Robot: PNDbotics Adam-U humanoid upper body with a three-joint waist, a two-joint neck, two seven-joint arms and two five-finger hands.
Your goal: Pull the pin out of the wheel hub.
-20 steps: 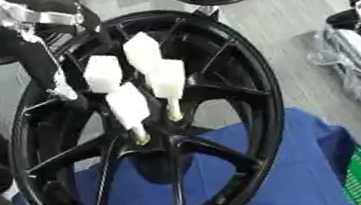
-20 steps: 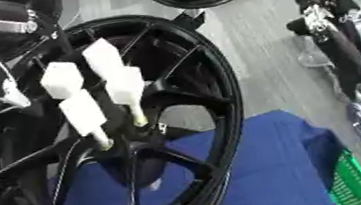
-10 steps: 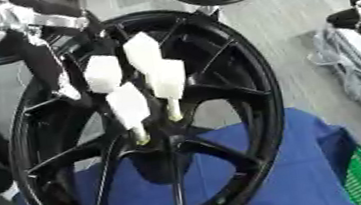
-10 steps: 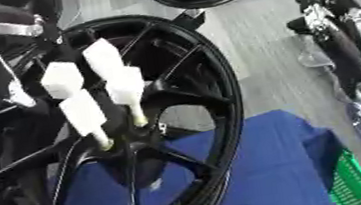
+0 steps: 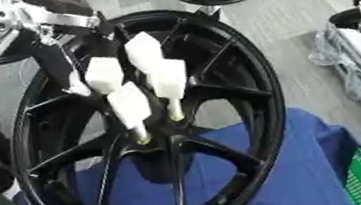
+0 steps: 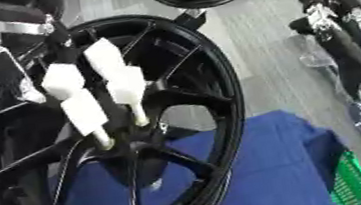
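Pins [image 5: 129, 106], blocky white, stand in glossy black spoked wheel hub [image 5: 243, 80]; left robot hand [image 5: 69, 72] fingers' state unclear

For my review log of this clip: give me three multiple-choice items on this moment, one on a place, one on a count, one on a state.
1. What lies under the wheel?
A. blue cloth
B. red mat
C. bare wood

2. How many white pins stand in the hub?
A. one
B. two
C. four

3. The left hand is
A. at the leftmost pin
B. flat on the cloth
C. out of view

Key: 1 A, blue cloth shows below and through the spokes. 2 C, four white blocks show. 3 A, its fingers are beside that pin.
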